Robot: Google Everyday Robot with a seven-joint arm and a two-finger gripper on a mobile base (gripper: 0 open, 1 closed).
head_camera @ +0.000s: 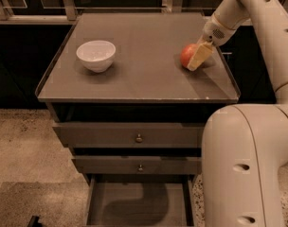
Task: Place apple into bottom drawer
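Observation:
The apple [186, 55], red-orange, rests on the grey cabinet top near its right edge. My gripper [197, 57] is down at the apple, with its pale yellow part against the apple's right side and covering some of it. The arm reaches in from the upper right. The bottom drawer [139, 205] is pulled open at the foot of the cabinet. Its flat floor is bare, and the arm's shadow lies across it.
A white bowl [96, 55] stands on the left of the cabinet top [134, 79], which has a thin raised rim. Two upper drawers with small knobs [139, 138] are closed. The robot's large white body [243, 169] fills the lower right, beside the drawers.

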